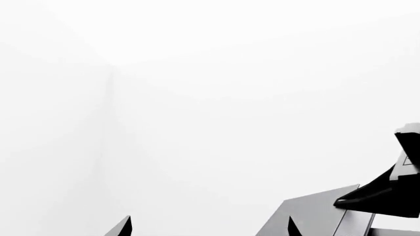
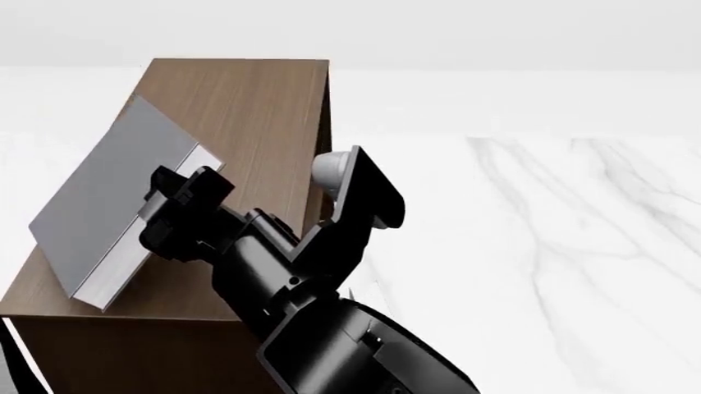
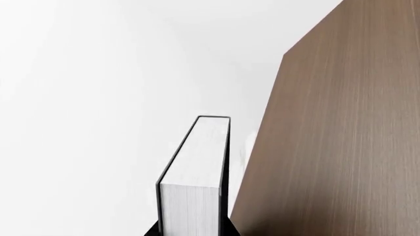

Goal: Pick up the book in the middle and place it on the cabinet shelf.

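Marble floor (image 2: 570, 246), gripper (image 2: 164, 217) jaws hidden behind book (image 2: 110, 205)

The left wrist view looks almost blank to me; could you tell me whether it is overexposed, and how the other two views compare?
Left wrist view: nearly all washed-out white with faint grey seams, dark gripper tips, the grey book and part of the other gripper showing. Head view: evenly lit and sharp, the thick grey hardcover book and brown wood-grain cabinet clear. Right wrist view: crisp page edges, bright featureless background.

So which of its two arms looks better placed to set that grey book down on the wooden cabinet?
The right. Its gripper grips the grey book over the cabinet top. The left gripper faces blank white space; only its fingertips show, holding nothing.
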Motion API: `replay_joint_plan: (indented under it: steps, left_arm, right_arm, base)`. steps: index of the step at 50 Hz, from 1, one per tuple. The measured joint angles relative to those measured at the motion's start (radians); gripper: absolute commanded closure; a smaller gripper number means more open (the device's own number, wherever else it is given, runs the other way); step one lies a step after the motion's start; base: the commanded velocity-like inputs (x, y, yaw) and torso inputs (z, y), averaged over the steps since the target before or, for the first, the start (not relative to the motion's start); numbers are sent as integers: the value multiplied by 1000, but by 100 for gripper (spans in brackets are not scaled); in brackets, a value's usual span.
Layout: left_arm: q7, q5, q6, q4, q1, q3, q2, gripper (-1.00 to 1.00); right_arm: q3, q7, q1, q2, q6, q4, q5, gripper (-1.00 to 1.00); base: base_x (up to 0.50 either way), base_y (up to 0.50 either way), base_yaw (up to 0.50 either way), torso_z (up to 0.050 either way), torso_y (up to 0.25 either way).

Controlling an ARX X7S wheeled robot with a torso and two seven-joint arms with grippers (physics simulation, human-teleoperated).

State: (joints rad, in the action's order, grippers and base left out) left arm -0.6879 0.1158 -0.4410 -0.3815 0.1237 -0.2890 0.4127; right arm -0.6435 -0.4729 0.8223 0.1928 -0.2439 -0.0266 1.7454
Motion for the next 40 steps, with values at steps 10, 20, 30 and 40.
replay_joint_plan:
  steps: [10, 20, 30, 40]
  left_arm:
    - [-1, -2, 2, -1, 0, -2, 2, -100]
    - [-3, -5, 4, 0, -1, -5, 4, -100]
    - [-4, -8, 6, 1, -3, -7, 6, -100]
    - [-5, -13, 9, 3, -6, -9, 7, -100]
  right_arm:
    - [-8, 4, 11, 3, -6, 13, 6, 100]
    - [-9, 15, 22, 3, 0, 35, 31, 100]
    - [-13, 22, 26, 7, 2, 41, 39, 100]
    - [-17, 32, 26, 13, 6, 41, 49, 100]
  base:
    - [6, 2, 6, 0, 0]
    - [7, 1, 4, 0, 0]
    - [6, 1, 4, 0, 0]
    - [6, 1, 2, -2, 0]
